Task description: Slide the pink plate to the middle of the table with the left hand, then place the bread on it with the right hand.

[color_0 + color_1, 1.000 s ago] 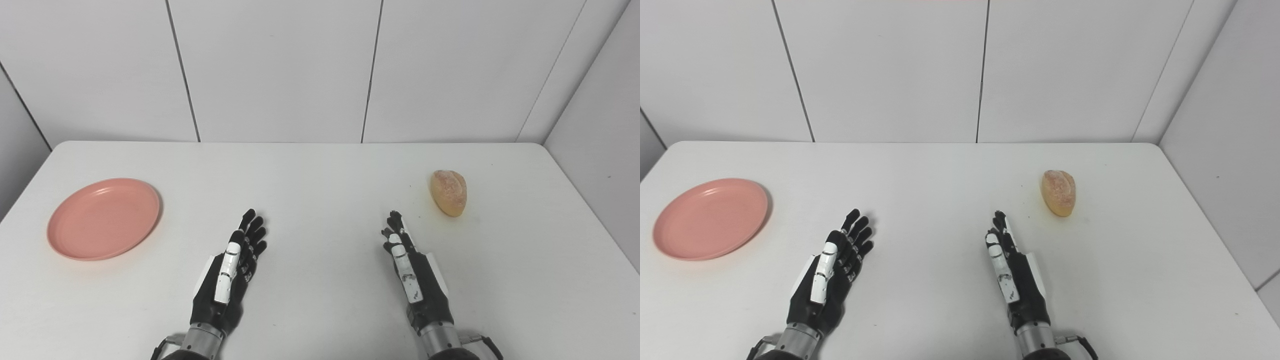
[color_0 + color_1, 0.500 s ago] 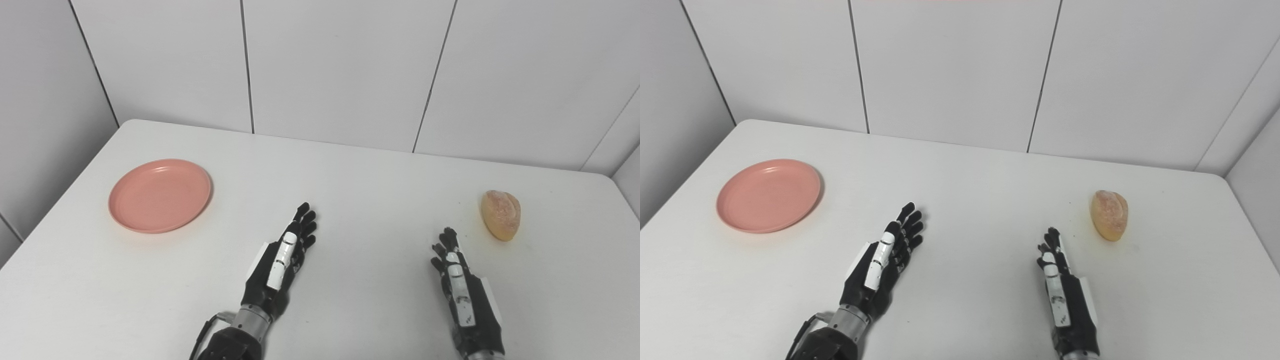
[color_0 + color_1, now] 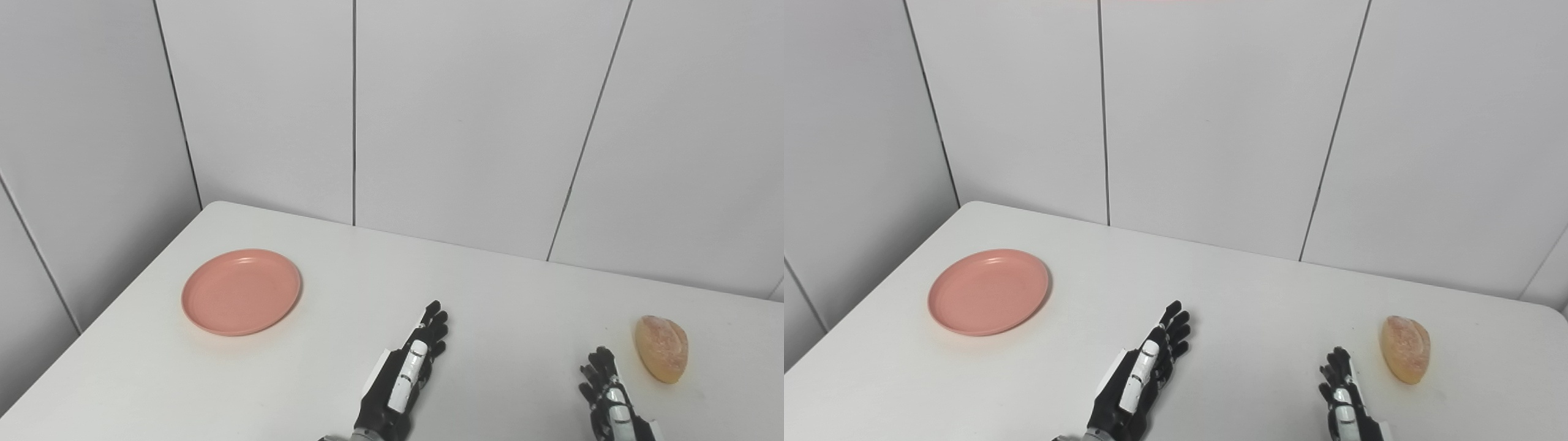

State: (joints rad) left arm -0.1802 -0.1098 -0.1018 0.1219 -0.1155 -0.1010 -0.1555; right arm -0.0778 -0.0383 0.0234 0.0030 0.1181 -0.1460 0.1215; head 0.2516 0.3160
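The pink plate [image 3: 241, 291] lies flat on the left part of the white table [image 3: 343, 269], with nothing on it. A golden bread roll [image 3: 661, 348] lies near the right edge. My left hand [image 3: 405, 378] rests low at the bottom centre, open with fingers stretched forward, well to the right of the plate. My right hand [image 3: 609, 399] is at the bottom right, open and partly cut off by the picture's edge, just left of and nearer than the bread. Neither hand touches anything.
Grey panelled walls [image 3: 465, 122] close off the table at the back and on the left. The table's left edge [image 3: 92, 324] runs diagonally close to the plate.
The camera has swung left and upward, so the whole scene has shifted right and down. The plate and bread lie where they were; both hands stay open in the same pose.
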